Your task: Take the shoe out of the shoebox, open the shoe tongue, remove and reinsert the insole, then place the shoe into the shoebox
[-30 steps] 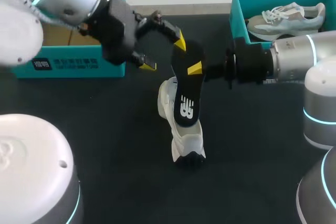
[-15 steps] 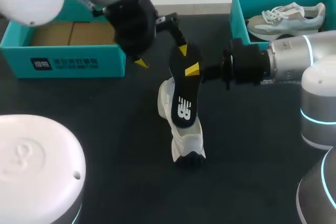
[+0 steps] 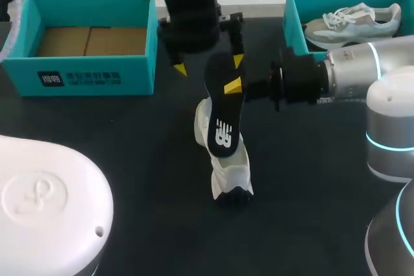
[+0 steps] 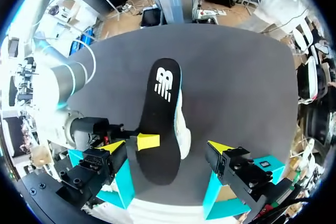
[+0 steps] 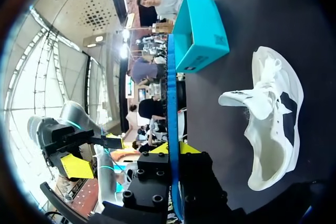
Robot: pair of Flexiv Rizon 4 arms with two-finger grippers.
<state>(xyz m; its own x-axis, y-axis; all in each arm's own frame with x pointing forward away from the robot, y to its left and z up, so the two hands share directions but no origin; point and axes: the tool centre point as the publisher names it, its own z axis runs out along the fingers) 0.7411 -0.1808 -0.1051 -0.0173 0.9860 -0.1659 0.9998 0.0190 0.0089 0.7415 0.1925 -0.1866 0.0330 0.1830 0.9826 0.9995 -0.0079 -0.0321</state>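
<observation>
The black table (image 3: 129, 159) fills most of the head view. My left arm (image 3: 189, 11) comes in from the far left and reaches to the middle. My right arm (image 3: 356, 75) comes in from the right side.

An open teal shoebox (image 3: 97, 79) sits at the far left, and its brown floor shows. A second teal shoebox (image 3: 294, 11) sits at the far right with a grey and white shoe (image 3: 352, 21) lying in it.

The white shoe (image 3: 226, 166) is out of both boxes. It lies in the middle of the table, toe toward the far edge.

The black insole (image 3: 223, 108) is above the white shoe and tilted. Its near end is held in the air, well above the shoe. Its far end is lifted up too, toward the left arm.

The right gripper (image 3: 234, 86) is clamped on the side of the insole, near the far end. In the right wrist view the insole (image 5: 172, 77) stands on its thin edge between that gripper's (image 5: 173, 149) two fingers.

The left gripper (image 4: 167, 146) hangs over the far end of the insole (image 4: 160, 103). Its fingers are spread wide apart, one on each side, and they do not grip it.
</observation>
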